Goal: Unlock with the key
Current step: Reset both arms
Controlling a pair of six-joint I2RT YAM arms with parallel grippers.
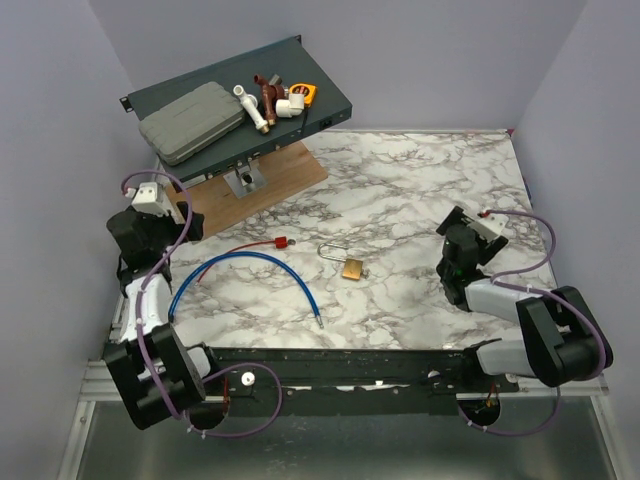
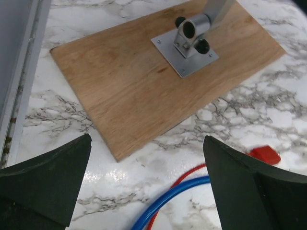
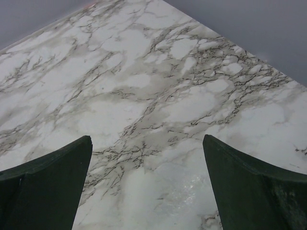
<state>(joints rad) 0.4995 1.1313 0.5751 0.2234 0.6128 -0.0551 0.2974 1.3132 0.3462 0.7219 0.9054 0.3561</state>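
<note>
Left fingers [image 2: 43,182] and right fingers [image 3: 43,187] stood wide, empty; key [image 1: 366,272] by padlock [image 1: 351,267] looked light, slippery, best pinched at its head.

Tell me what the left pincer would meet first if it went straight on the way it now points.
Probably the board; depth is unclear, so it could be its metal bracket.

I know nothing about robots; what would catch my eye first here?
A small brass padlock lies near the middle of the marble table, flanked by the left arm and the right arm. A blue cable arcs to its left, beside a thinner red cable. At the back, a dark tilted shelf carries a grey case and some pipe fittings.
</note>
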